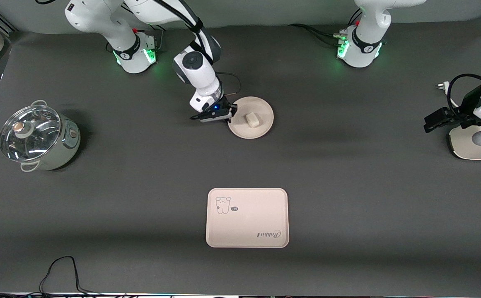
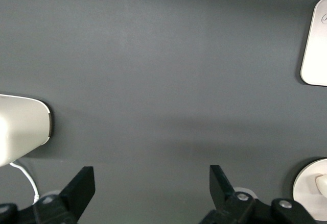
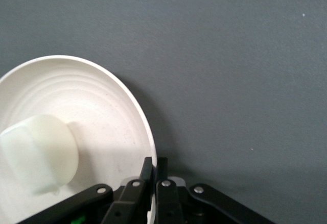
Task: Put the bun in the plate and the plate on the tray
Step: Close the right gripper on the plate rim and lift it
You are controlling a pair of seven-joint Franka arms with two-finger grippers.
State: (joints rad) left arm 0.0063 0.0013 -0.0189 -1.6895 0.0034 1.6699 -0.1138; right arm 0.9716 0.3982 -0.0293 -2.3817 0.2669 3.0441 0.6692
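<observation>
- The first half of the task looks done: the bun (image 1: 252, 119) lies in the plate (image 1: 261, 105), a little off its middle.
- What is left: the plate, with the bun in it, must go onto the tray (image 1: 247, 217), which carries nothing yet.
- The right gripper (image 1: 228, 114) sits at the plate's 9 o'clock edge, seen from the front camera. In the right wrist view its fingers (image 3: 147, 175) are clenched on the plate's rim, one inside it and one outside, so I judge the carry to the tray is the step in hand; I cannot tell whether the plate has left the table.
- The tray lies at 6 o'clock from the plate, well apart and nearer to the front camera.
- The left gripper (image 1: 431, 122) waits at the left arm's end of the table, released and holding nothing, its fingers (image 2: 82, 185) spread wide.
- The bun is a small, smooth, cream-white oblong lump, matte, much smaller than the plate.
- The plate is round, shallow, pale cream, with faint rings inside and a raised rim; the tray is rectangular with rounded corners, a cartoon animal and "Rabbit" script.
</observation>
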